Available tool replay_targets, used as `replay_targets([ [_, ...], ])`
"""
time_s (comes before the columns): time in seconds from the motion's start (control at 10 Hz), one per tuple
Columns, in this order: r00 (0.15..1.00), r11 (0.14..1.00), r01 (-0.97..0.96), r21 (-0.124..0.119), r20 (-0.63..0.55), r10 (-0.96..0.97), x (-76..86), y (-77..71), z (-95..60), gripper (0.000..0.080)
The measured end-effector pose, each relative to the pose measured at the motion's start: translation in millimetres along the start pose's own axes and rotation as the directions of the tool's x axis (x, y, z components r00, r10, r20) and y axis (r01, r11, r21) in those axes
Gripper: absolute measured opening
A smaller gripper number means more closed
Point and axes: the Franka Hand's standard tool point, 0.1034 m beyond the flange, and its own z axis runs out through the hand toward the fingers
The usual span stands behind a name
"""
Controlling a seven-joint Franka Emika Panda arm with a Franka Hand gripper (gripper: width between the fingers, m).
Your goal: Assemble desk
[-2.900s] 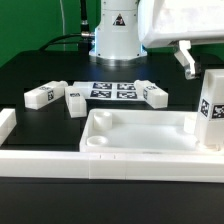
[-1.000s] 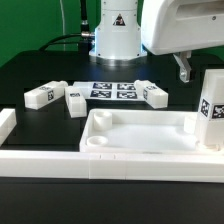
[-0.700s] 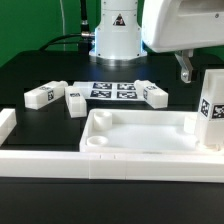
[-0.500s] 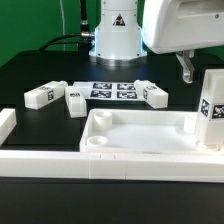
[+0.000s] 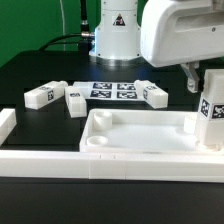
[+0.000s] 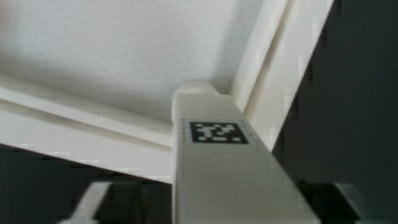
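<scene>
Black tabletop surface [image 5: 30, 70] fills the exterior view, with a green backdrop [image 5: 30, 25] at ten o'clock and the white robot base [image 5: 117, 35] at twelve. The desk tabletop [image 5: 140, 126], a white tray with a raised rim, lies open side up from the middle of the view towards five o'clock, and a round corner socket [image 5: 97, 147] shows at its seven-o'clock corner. One white leg [image 5: 211, 110] stands upright at the tray's three-o'clock end, its black-and-white tag [image 5: 212, 108] facing the camera.

The gripper [image 5: 203, 80] hangs over the top of that leg under the arm's white housing. One grey finger [image 5: 192, 80] shows just at the leg's nine-o'clock side. In the wrist view the leg [image 6: 222, 170] rises between the two blurred fingers [image 6: 98, 205], and a gap shows on each side of it, so the jaws are parted about halfway and astride the leg without clamping it.

Three more legs lie flat on the black surface, two [image 5: 40, 96] [image 5: 75, 100] at nine o'clock and one [image 5: 154, 94] just past centre towards one o'clock. The marker board [image 5: 113, 90] lies between them. A white border bar [image 5: 6, 125] sits at the view's eight-o'clock edge
</scene>
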Motion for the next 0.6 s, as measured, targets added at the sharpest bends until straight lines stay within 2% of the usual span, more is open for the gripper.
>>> replay_targets([
  [0.1, 1.0, 1.0, 0.0, 0.0, 0.0, 0.0, -0.1, 0.1, 0.1, 0.0288],
  [0.6, 0.999, 0.999, -0.054, 0.003, 0.0, 0.054, 0.1, -0.6, 0.1, 0.0288],
])
